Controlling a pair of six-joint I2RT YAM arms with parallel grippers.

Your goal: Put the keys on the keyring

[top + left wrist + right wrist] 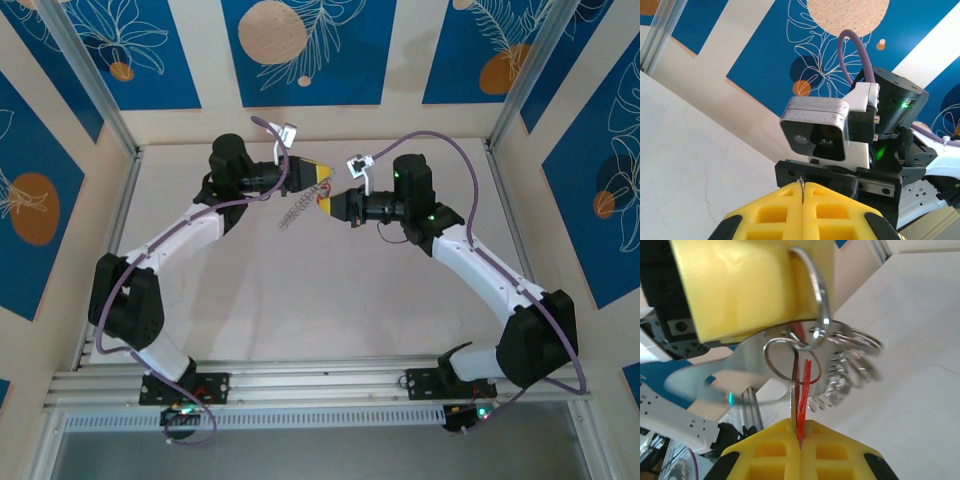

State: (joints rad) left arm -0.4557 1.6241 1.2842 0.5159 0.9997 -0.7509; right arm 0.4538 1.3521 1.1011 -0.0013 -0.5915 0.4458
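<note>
the left gripper [324, 181], with yellow block-shaped fingertips, is raised over the far half of the pale, smooth table [330, 300]. it is clamped tight on the keyring [823, 305], a thin grey-silver oval metal loop. in the right wrist view the loop comes out of the face of the left gripper's yellow fingers [740, 285] and curves downward. in the left wrist view a sliver of metal sticks up from the seam where the left gripper [802, 189] closes. a string of small pale coiled pieces [291, 214] hangs from the loop toward the table; up close it is a blurred fringe.

the right gripper [323, 203], with the same yellow fingertips, faces the left one tip to tip, just beside it. its jaws are pressed together on the keys [803, 395]: a small red rectangular plastic tag held edge-on, with a thin silver metal key against its left side. the tag stands upright out of the right gripper [800, 440]. above the tag a small silver wire ring [771, 357] sits against the lower end of the big loop; i cannot tell whether it is threaded on or only touching. a flat, shiny metal piece [735, 372], blurred, lies behind them.

around the table stand walls with blue panels [300, 50] printed with white leaf outlines and peach-coloured discs. the silver-grey housing of the right arm's wrist camera [815, 125] faces the left wrist lens.
</note>
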